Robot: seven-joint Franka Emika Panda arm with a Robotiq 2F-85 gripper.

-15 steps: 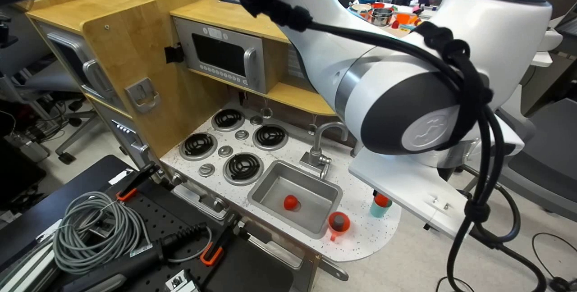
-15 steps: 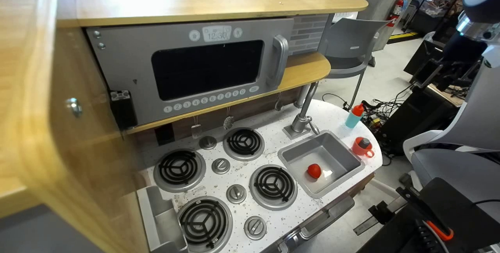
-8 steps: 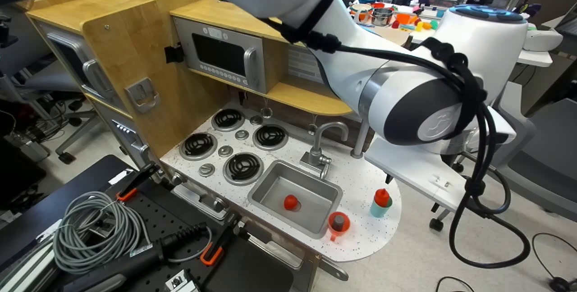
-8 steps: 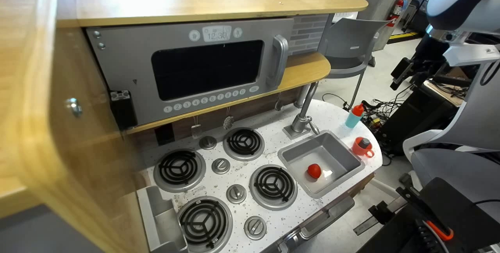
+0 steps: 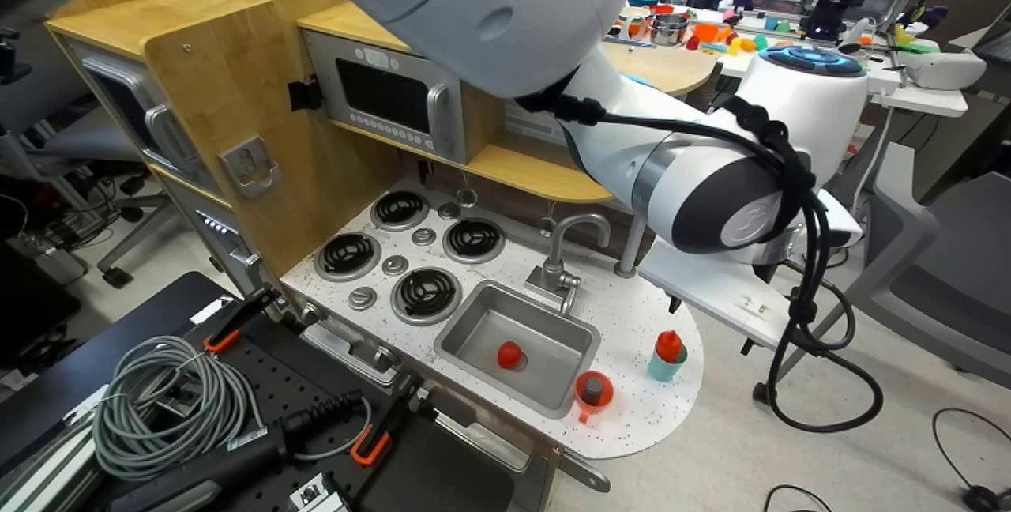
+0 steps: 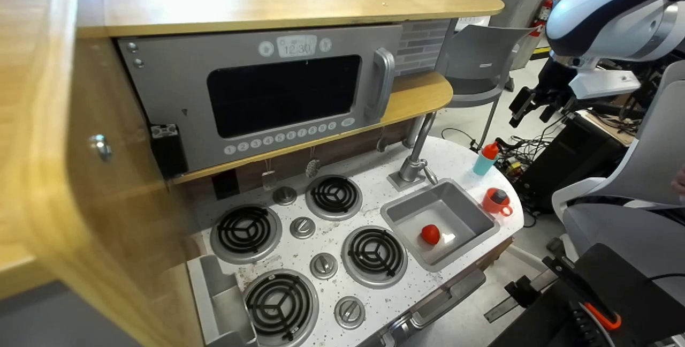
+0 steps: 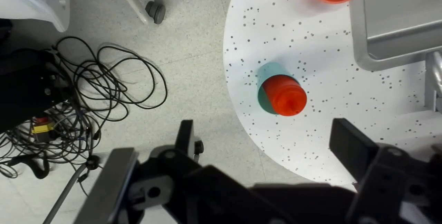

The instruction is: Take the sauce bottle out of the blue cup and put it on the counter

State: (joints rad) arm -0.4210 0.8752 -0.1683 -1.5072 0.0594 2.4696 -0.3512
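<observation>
The red sauce bottle stands in the small teal-blue cup near the rounded end of the white counter. The bottle also shows in an exterior view and the wrist view, where it leans to one side inside the cup. Its lower part is hidden by the cup. My gripper is open and empty, its fingers wide apart. In an exterior view my gripper hangs above and beyond the cup, apart from it. Elsewhere the arm's white mount hides most of the gripper.
A red cup holding a dark grey item stands beside the sink. A red round item lies in the sink. The faucet rises behind it. A wooden shelf overhangs the back of the counter. Chairs stand beyond the counter's end.
My arm and gripper have moved; in an exterior view the gripper has come leftward, closer to the blue cup. The bottle, cups and sink item have not moved.
</observation>
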